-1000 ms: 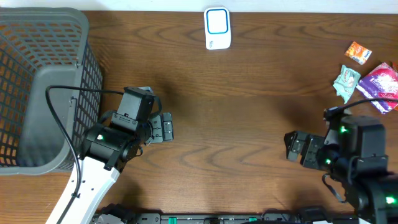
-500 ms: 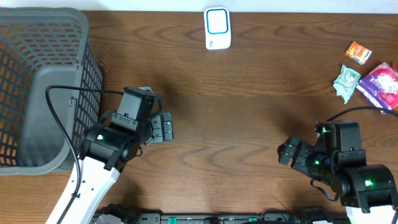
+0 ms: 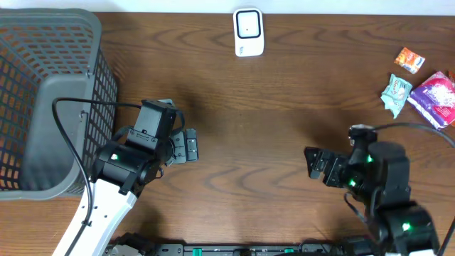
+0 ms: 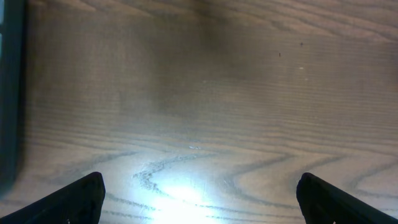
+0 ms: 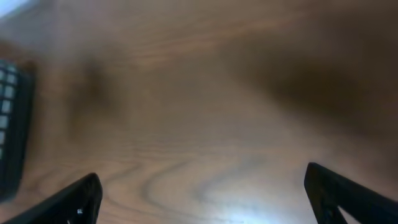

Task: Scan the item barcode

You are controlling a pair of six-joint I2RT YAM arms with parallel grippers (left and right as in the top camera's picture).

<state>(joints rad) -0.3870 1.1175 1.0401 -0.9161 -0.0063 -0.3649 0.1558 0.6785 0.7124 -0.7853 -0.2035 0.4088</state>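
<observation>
Three small packets lie at the table's far right in the overhead view: an orange one [image 3: 409,60], a mint-green one [image 3: 395,93] and a purple one [image 3: 435,98]. No barcode shows on any of them. A white scanner with a dark-rimmed window [image 3: 249,32] sits at the back centre. My left gripper [image 3: 193,146] [image 4: 199,196] is open over bare wood, right of the basket. My right gripper [image 3: 318,165] [image 5: 202,196] is open too, pointing left over bare wood, well short of the packets. Neither holds anything.
A large grey mesh basket [image 3: 43,107] fills the left side; its dark edge [image 4: 7,93] shows in the left wrist view and again, blurred [image 5: 9,124], in the right wrist view. A black cable [image 3: 75,142] runs from the left arm.
The right arm has swung and moved left, away from the packets, its gripper still open. The left arm has not moved.
</observation>
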